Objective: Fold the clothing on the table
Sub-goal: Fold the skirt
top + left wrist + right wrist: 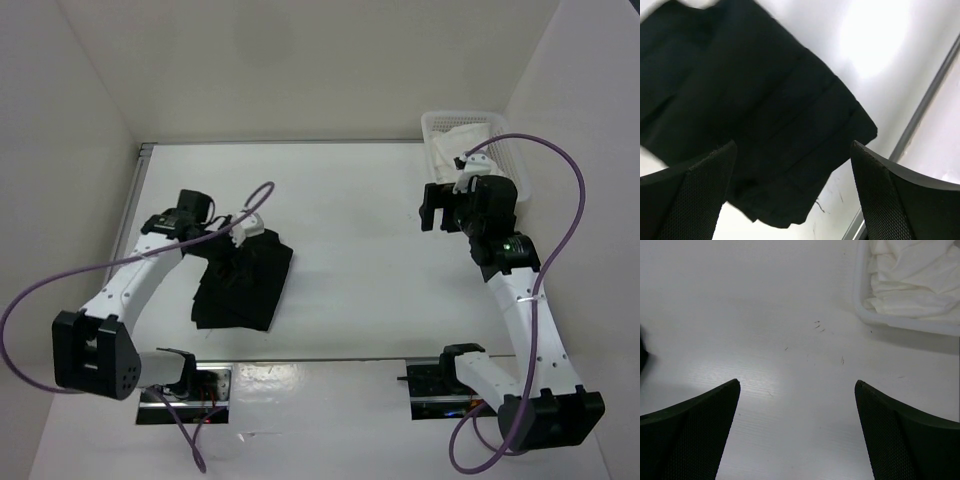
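Top external view: a black garment (245,285) lies in folded layers on the tabletop (350,250) near its left edge. The left jaws hang spread wide well above its middle, gripping nothing. The right jaws, equally spread and empty, hover over bare tabletop beside a white basket (460,116) of white cloth (452,145) at the far right corner.

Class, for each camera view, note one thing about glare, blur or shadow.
Top external: even light, the black clothing lacks detail. Left wrist: clothing blurred, a glare patch on the table. Right wrist: soft shadow beside the white basket.
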{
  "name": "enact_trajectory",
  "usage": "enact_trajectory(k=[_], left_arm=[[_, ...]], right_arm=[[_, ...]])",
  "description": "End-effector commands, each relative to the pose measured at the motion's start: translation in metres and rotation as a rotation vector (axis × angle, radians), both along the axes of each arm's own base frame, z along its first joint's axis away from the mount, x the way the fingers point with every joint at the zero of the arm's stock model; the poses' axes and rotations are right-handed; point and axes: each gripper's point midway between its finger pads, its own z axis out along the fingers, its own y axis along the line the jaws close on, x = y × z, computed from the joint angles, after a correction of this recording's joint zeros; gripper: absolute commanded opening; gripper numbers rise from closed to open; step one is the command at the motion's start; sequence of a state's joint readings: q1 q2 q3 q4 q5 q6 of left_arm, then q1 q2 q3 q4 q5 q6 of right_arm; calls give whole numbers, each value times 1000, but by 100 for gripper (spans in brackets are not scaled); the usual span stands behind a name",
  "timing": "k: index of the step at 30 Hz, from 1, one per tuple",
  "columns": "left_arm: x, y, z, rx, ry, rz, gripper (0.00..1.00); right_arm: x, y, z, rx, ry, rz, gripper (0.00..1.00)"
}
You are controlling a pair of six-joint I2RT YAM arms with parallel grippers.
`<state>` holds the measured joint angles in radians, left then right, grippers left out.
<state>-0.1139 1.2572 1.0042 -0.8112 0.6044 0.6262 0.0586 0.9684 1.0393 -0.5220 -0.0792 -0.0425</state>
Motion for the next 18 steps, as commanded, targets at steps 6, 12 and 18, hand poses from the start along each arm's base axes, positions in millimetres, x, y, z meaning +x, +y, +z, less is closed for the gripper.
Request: enact_trajectory(k=[6, 12, 18], left_arm=[[-2, -12, -36, 219, 8, -101, 100], [4, 14, -56, 369, -24, -35, 100], [2, 21, -76, 412, 4, -37, 100]], right_arm=[[7, -6, 1, -3, -22, -19, 99], [4, -3, 2, -2, -23, 4, 99], [4, -3, 2, -2, -23, 4, 99]])
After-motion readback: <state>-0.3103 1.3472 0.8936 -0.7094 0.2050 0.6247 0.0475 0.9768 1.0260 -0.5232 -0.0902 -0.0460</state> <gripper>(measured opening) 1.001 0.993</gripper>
